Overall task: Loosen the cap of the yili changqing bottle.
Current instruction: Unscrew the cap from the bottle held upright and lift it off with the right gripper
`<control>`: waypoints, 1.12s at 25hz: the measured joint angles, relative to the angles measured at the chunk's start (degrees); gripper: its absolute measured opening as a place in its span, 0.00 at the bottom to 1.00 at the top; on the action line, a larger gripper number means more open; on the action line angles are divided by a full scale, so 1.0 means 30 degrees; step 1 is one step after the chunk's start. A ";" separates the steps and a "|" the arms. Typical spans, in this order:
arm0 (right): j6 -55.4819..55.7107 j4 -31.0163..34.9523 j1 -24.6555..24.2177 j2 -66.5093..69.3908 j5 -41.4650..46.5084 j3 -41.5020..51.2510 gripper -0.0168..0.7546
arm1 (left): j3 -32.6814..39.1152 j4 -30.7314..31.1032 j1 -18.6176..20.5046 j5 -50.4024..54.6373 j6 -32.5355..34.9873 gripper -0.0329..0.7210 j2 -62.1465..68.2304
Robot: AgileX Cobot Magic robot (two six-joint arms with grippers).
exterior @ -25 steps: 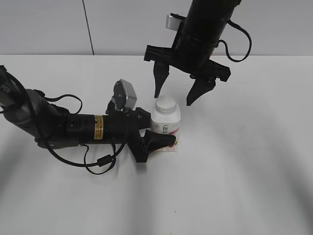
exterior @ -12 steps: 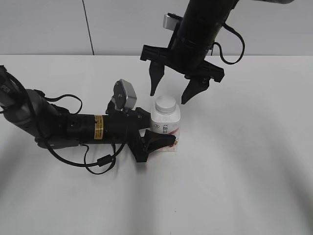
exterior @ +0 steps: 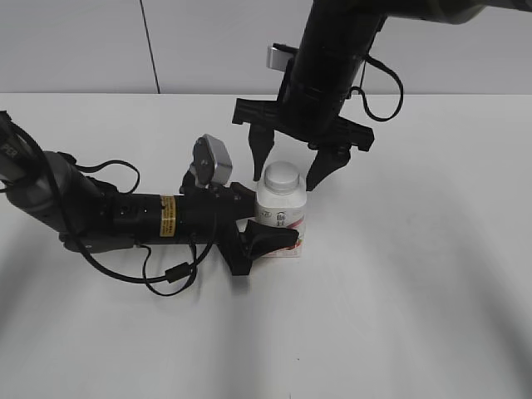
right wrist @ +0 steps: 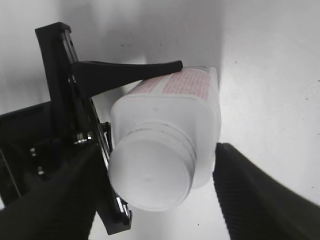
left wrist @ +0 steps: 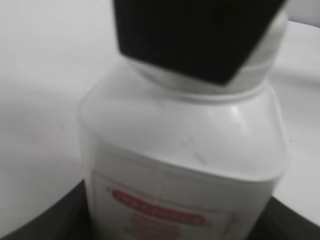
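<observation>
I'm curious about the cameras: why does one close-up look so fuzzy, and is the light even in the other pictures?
Left wrist view: the bottle sits too close, so its label and the dark finger above are blurred. Right wrist view: the cap is sharper, the nearest finger soft, with a grey shadow on the table. Exterior view: even light, faint soft shadows, no glare.

Table [exterior: 416, 316]: plain white, matte surface, filling the lower part of the exterior view from left edge to right edge. Soft grey shadows lie across it near the left edge and toward the right front.

Wall [exterior: 75, 41]: pale grey, flat, rising behind the table's far edge. One thin dark vertical seam [exterior: 150, 46] runs down it to the far edge, left of centre.
</observation>
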 joint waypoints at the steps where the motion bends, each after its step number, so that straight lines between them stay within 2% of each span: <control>1: 0.0000 -0.0079 0.0000 0.0000 0.0097 -0.0109 0.73 | 0.0000 0.0000 0.0000 0.0000 0.0000 0.61 0.0000; 7: 0.0000 -0.0128 0.0000 0.0042 0.0487 -0.0417 0.60 | 0.0000 0.0000 0.0000 0.0000 0.0000 0.61 0.0000; 16: 0.0000 -0.0348 0.0328 0.0101 0.0698 -0.0438 0.59 | 0.0000 0.0000 0.0000 0.0000 0.0000 0.61 0.0000; 20: -0.0042 -0.0444 0.0328 0.0101 0.0698 -0.0438 0.54 | 0.0000 0.0000 0.0000 0.0000 0.0000 0.61 0.0000; 28: -0.0653 -0.0480 0.0328 0.0101 0.0698 -0.0438 0.54 | 0.0000 -0.0006 0.0000 0.0000 0.0000 0.61 0.0000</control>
